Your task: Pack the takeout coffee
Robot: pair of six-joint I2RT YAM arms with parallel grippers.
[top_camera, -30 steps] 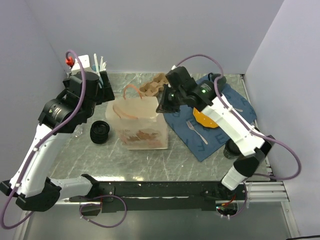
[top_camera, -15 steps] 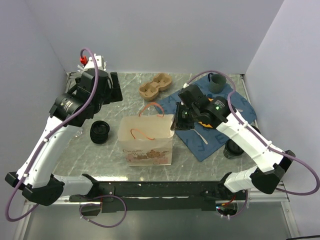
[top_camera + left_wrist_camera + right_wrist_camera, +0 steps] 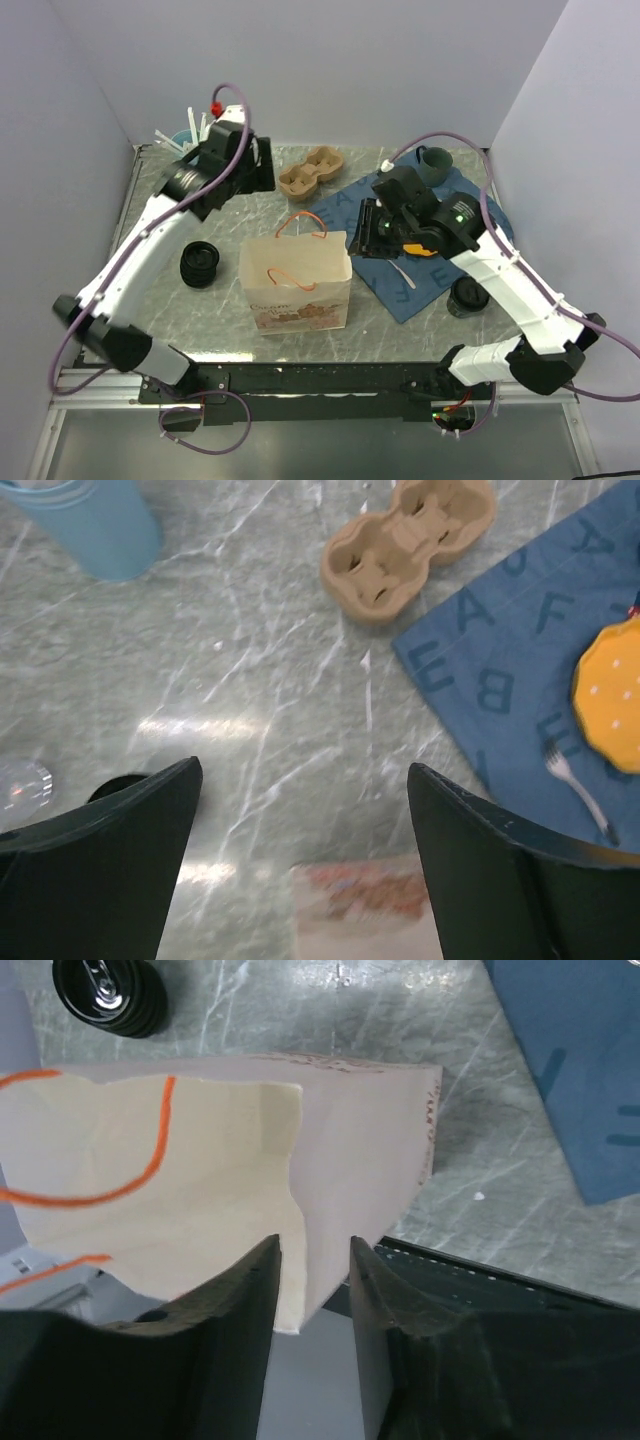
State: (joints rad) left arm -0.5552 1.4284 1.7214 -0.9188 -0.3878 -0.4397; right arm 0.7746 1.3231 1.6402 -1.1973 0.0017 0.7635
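The takeout coffee (image 3: 200,265) is a small black ribbed cup standing on the marble left of the paper bag (image 3: 295,285); the right wrist view shows this cup (image 3: 110,995) beyond the bag (image 3: 200,1180). The bag stands upright with its mouth open and its orange handles loose. My right gripper (image 3: 362,228) hovers at the bag's right rim, and the same gripper (image 3: 313,1243) has its jaws narrowly apart astride the rim, not pinching it. My left gripper (image 3: 258,165) is at the back of the table. It (image 3: 305,770) is wide open and empty, above the marble.
A cardboard cup carrier (image 3: 310,172) lies at the back. A blue lettered cloth (image 3: 405,290) on the right carries an orange plate (image 3: 410,245), a fork and a teal mug (image 3: 435,163). A dark round object (image 3: 468,296) sits at the cloth's front edge. A light-blue cup of white sticks (image 3: 185,135) stands back left.
The bag came forward and now stands still. My right gripper's jaws have parted from the bag's rim. My left arm has swung right along the back, still open.
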